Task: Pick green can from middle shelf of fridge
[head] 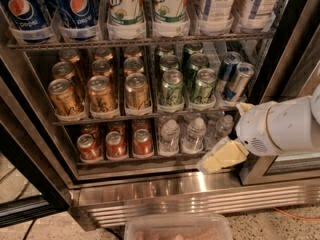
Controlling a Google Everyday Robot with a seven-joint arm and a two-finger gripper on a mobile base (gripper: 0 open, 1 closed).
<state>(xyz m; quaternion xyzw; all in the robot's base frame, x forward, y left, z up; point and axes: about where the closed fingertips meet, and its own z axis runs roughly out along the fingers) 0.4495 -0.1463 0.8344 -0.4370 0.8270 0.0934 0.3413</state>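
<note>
Several light green cans stand in two lanes on the middle shelf (135,115) of the fridge (200,199). The front two are a green can (171,88) and a second green can (203,85) to its right. My gripper (222,156), pale yellow on a white arm (285,126), hangs in front of the lower shelf at the right. It is below and to the right of the green cans and touches none of them.
Gold cans (101,93) fill the left lanes and blue-and-silver slim cans (239,81) the right end. Pepsi and 7UP cans (125,9) stand above. Red cans (116,144) and water bottles (170,135) stand below. A clear plastic container (177,227) lies at the bottom edge. The dark door frame (30,159) runs down the left.
</note>
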